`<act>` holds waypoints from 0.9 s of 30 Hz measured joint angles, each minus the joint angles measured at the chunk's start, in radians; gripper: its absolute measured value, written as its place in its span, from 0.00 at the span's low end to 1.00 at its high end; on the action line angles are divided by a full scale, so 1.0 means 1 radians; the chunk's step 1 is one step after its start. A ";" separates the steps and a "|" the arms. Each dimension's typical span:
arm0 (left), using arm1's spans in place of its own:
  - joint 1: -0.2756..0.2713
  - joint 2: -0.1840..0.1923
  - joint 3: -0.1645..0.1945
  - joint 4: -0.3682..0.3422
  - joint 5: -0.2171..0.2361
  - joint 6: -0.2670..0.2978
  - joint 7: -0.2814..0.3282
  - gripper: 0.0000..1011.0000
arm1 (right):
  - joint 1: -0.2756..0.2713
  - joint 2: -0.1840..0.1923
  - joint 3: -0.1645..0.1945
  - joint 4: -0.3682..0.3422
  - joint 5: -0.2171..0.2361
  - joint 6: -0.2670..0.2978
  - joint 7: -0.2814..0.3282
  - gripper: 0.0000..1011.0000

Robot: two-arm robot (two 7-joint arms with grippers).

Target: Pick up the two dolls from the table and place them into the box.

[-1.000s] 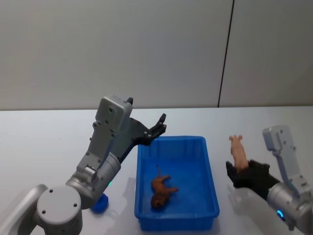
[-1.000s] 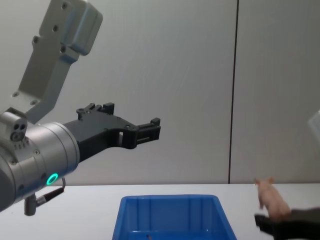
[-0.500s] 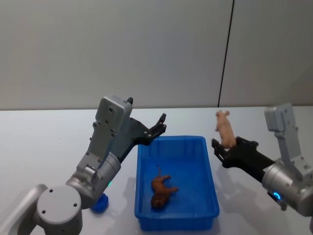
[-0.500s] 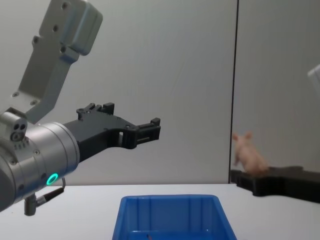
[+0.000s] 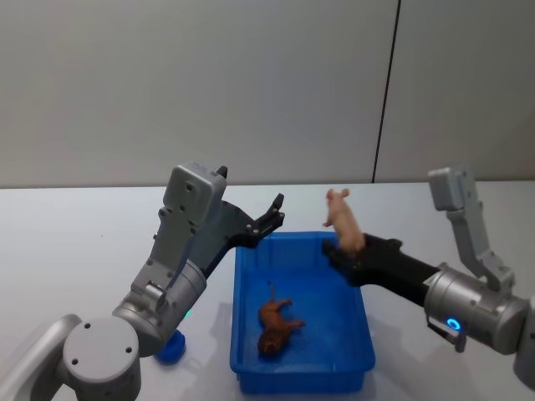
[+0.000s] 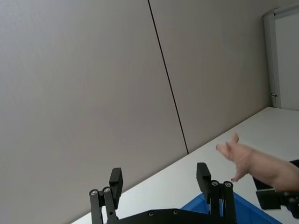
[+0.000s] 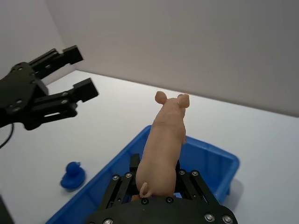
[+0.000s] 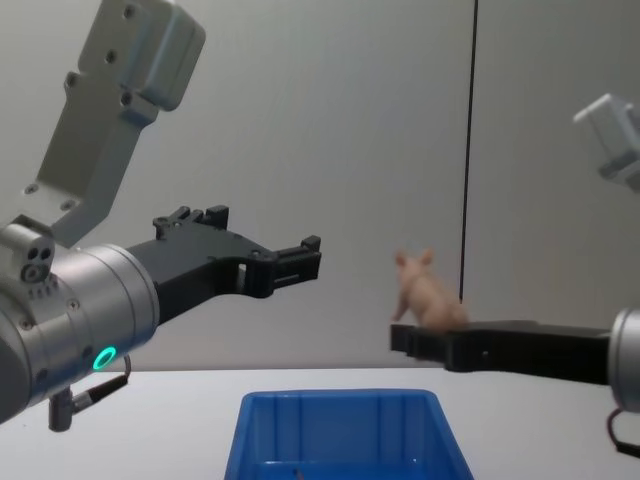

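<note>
The brown doll (image 5: 276, 324) already lies inside the box (image 5: 239, 334), toward its near end, so I judge the task half done and this step to be the delivery of the second doll. My right claw (image 5: 338, 249) is closed on the pig (image 5: 343, 221), gripping its hind end so the snout points up. It hangs just above the box, over the far right part of the opening. My left claw (image 5: 266, 221) is spread wide and holds nothing, raised above the box's far left corner. A small blue duck (image 5: 170, 349) sits on the counter (image 5: 67, 242) just beside the box's near left corner. Next I should bring the pig lower over the box's open middle, clear of the rim, then part the fingers to drop it.
</note>
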 joint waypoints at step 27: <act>0.000 0.000 0.000 0.000 0.000 0.000 0.000 0.99 | 0.064 -0.022 -0.032 0.060 0.067 0.200 0.137 0.99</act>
